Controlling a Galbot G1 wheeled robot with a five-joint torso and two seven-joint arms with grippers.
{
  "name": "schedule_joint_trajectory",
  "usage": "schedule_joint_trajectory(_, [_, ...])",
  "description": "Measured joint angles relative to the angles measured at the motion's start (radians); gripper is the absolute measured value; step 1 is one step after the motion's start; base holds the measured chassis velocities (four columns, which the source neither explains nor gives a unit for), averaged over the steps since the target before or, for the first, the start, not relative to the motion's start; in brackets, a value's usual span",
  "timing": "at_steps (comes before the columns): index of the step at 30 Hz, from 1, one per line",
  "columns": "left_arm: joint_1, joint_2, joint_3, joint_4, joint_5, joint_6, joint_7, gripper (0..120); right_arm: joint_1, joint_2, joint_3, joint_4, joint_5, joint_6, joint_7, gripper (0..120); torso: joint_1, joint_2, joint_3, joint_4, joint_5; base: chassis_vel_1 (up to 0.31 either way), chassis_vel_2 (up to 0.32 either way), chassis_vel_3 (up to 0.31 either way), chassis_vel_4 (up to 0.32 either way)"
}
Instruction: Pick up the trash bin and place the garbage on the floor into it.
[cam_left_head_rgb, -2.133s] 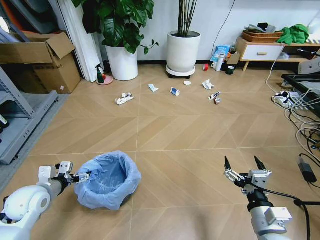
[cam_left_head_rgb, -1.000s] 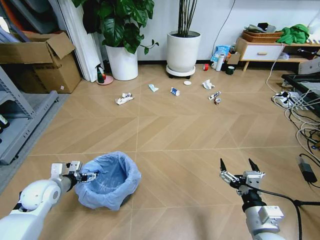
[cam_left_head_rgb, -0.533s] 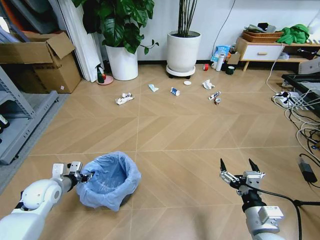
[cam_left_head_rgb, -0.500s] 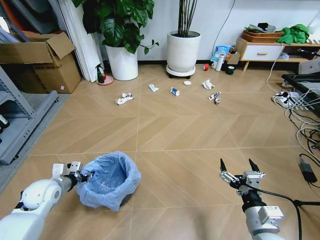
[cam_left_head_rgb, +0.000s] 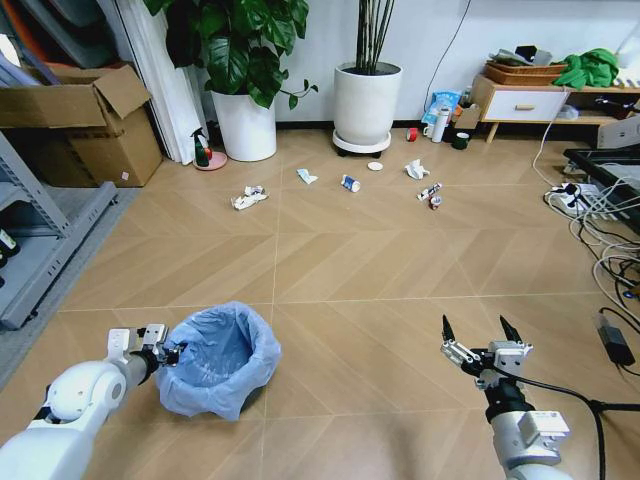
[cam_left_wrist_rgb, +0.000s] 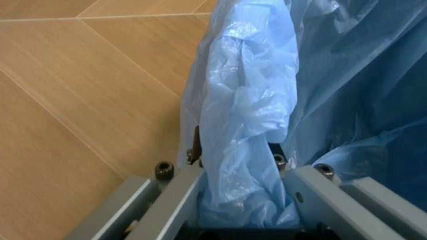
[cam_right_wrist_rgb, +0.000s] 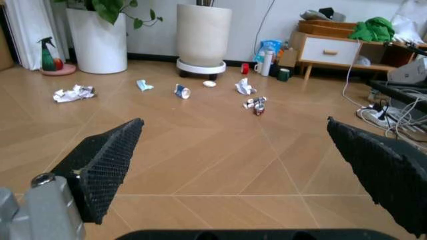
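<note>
The trash bin (cam_left_head_rgb: 218, 360), small and round with a crinkly light blue bag over its rim, stands on the floor (cam_left_head_rgb: 340, 260) at my near left. My left gripper (cam_left_head_rgb: 172, 352) is at the rim's left side. In the left wrist view its fingers (cam_left_wrist_rgb: 177, 192) clamp the bag-covered rim (cam_left_wrist_rgb: 247, 125). My right gripper (cam_left_head_rgb: 478, 335) hovers open over bare floor at the near right. The garbage lies far ahead: a paper wad (cam_left_head_rgb: 248, 197), a blue-and-white cup (cam_left_head_rgb: 349, 183), a white wad (cam_left_head_rgb: 416, 169), a silvery wrapper (cam_left_head_rgb: 429, 190). The right wrist view shows the wad (cam_right_wrist_rgb: 73, 93) and cup (cam_right_wrist_rgb: 181, 91).
Two large white plant pots (cam_left_head_rgb: 366, 100) stand at the back wall, with a spray bottle (cam_left_head_rgb: 201, 148) beside the left one. A cardboard box (cam_left_head_rgb: 80, 120) and a metal rack (cam_left_head_rgb: 30, 260) line the left. Cables (cam_left_head_rgb: 600, 230) sprawl on the right below a low cabinet (cam_left_head_rgb: 525, 100).
My left arm has pushed slightly forward at the bin's rim. My right gripper has shifted a little left and nearer. The bin has barely moved.
</note>
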Motion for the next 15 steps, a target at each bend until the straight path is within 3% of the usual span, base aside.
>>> schedule_joint_trajectory(4, [0.019,-0.015,-0.020,-0.013,0.009,-0.063,-0.003,1,0.006,-0.004,0.004,0.007,0.013,-0.014,0.007,100,0.000,0.000,0.000,0.0001,-0.0011,0.000,0.000,0.000,0.000])
schedule_joint_trajectory(7, [0.044,-0.044,-0.058,-0.071,0.008,-0.128,-0.045,1,0.013,-0.007,0.010,0.016,0.035,-0.034,0.017,100,0.000,0.000,0.000,-0.0001,0.0007,0.000,0.000,0.000,0.000])
schedule_joint_trajectory(15, [0.105,-0.122,-0.119,-0.208,0.096,-0.313,-0.127,1,0.024,-0.012,0.024,0.037,0.055,-0.069,0.033,100,0.000,0.000,0.000,0.0003,0.0002,0.000,0.000,0.000,0.000])
